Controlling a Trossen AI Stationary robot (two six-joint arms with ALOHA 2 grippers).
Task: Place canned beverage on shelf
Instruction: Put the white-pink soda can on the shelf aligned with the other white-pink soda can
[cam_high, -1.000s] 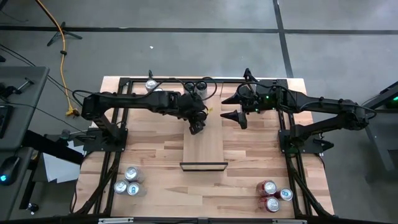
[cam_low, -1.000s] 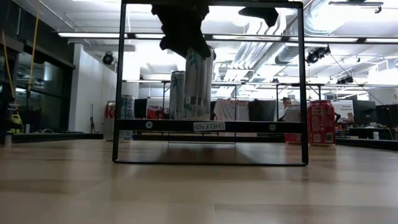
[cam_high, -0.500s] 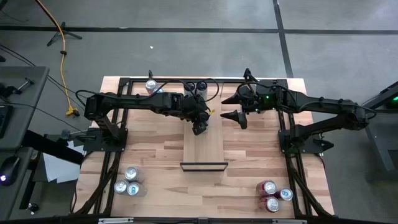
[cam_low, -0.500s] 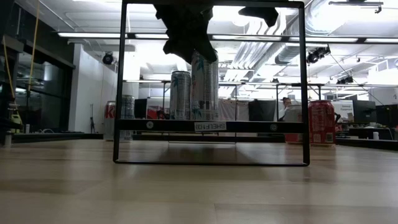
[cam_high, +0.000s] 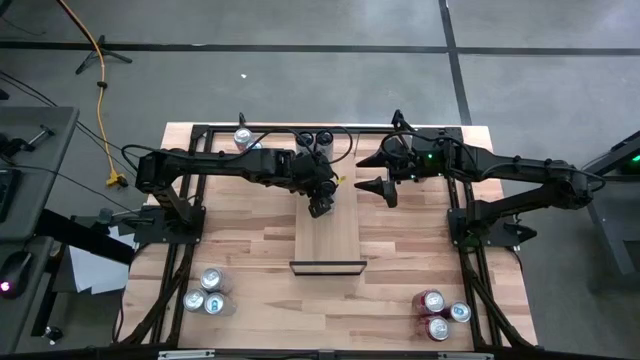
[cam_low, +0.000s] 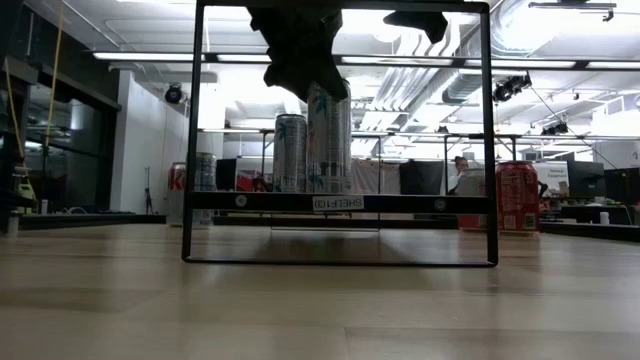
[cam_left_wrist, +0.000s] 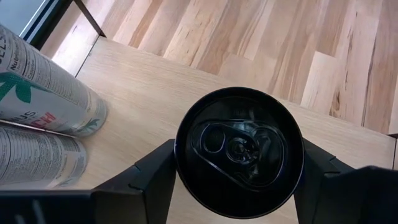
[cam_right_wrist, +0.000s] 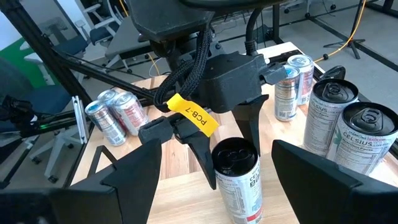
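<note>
Student: Cans, how many, fig. overall?

Tutor: Thirteen. One dark-topped can (cam_left_wrist: 239, 149) between the left gripper (cam_high: 319, 205) fingers (cam_left_wrist: 152, 171). Two tall cans (cam_right_wrist: 326, 121) just beside those fingers, on the same board. Two silver cans (cam_right_wrist: 286, 93) farther behind the left gripper, off the board. Three-can cluster (cam_high: 207, 293) at the table's (cam_high: 250, 250) front left and another three-can cluster (cam_high: 441, 314) at front right, both well apart from either gripper. Two more cans (cam_low: 204, 171), low view only, right of the frame.

Student: Shelf?

Tutor: One shelf (cam_high: 328, 240), pale panel. Long axis runs from the table's far side to the near side, w/ black bar (cam_high: 327, 266) at the near short end.

Student: Can orientation, location?

Tutor: Upright, long axis vertical, tab end facing up at the wrist cam. Base on the shelf's far half.

Student: Finger state?

Tutor: Left: one finger each side of the can, close to its wall; gripping or just clear, cannot tell. Right gripper (cam_high: 368, 172): fingers spread apart, tips pointing toward the left gripper, hovering near the shelf's far end.
</note>
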